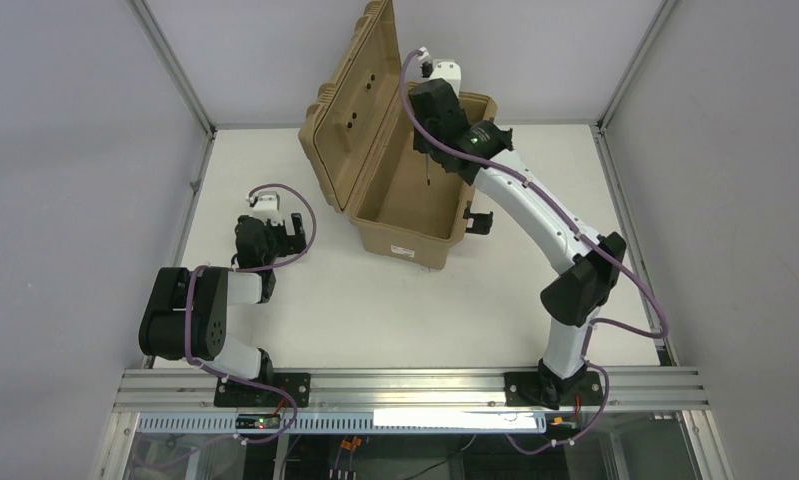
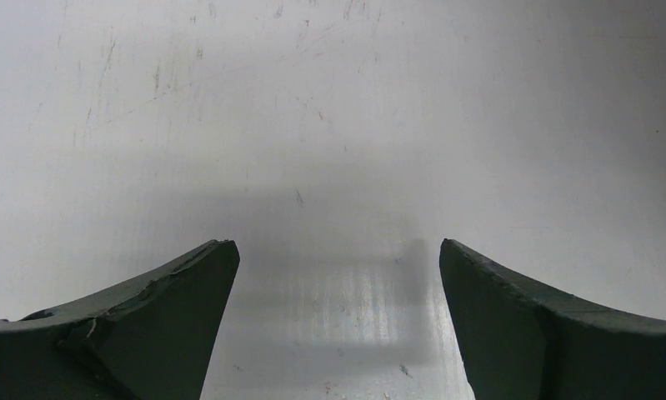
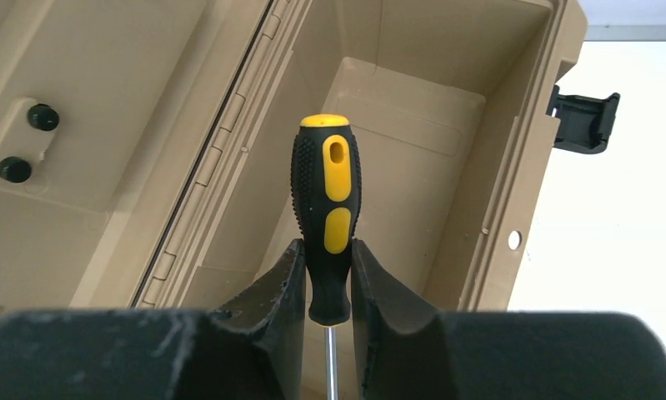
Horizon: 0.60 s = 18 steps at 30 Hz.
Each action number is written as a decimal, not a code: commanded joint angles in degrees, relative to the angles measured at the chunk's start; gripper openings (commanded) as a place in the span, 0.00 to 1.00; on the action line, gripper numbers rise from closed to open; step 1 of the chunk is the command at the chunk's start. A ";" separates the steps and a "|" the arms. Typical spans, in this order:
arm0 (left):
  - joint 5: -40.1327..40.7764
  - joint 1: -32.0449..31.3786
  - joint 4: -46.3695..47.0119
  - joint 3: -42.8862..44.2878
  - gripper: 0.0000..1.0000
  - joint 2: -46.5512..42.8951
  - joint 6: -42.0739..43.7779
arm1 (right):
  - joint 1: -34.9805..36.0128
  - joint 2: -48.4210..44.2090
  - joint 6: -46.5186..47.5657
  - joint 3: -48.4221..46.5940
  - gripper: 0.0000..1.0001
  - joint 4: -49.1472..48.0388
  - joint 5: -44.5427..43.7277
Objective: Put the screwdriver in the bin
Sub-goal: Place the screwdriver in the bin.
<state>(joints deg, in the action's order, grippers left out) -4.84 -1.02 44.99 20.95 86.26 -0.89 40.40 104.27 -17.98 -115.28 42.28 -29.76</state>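
The bin (image 1: 377,220) is a large tan case standing open at the table's far middle, with its ribbed lid (image 1: 350,100) raised to the left. My right gripper (image 3: 327,250) is shut on the screwdriver (image 3: 326,192), pinching the lower end of its yellow and black handle, and holds it above the bin's open inside (image 3: 413,142). In the top view the right gripper (image 1: 432,150) hangs over the bin's far end, with the thin shaft (image 1: 428,178) showing below it. My left gripper (image 2: 336,250) is open and empty, close above the bare table; in the top view it (image 1: 293,235) sits left of the bin.
A black latch (image 1: 478,221) hangs open on the bin's right side, also seen in the right wrist view (image 3: 583,121). A red-white label (image 1: 403,251) is on the bin's near wall. Metal frame posts (image 1: 170,60) stand at the table's back corners.
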 commanded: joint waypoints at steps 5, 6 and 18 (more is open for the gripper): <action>-0.62 0.58 2.03 0.41 0.99 -0.05 -0.52 | -0.07 4.46 -0.07 -1.67 0.00 -5.34 -2.76; -0.61 0.58 2.03 0.41 0.99 -0.04 -0.52 | -0.06 4.91 0.03 -0.79 0.00 -6.16 -3.02; -0.62 0.58 2.03 0.41 0.99 -0.05 -0.52 | -1.42 13.30 -1.12 9.01 0.00 -15.03 -2.63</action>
<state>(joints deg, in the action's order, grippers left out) -4.84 -1.02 44.99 20.95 86.26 -0.86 39.94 115.42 -18.02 -108.18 32.73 -32.25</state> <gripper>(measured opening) 0.991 0.241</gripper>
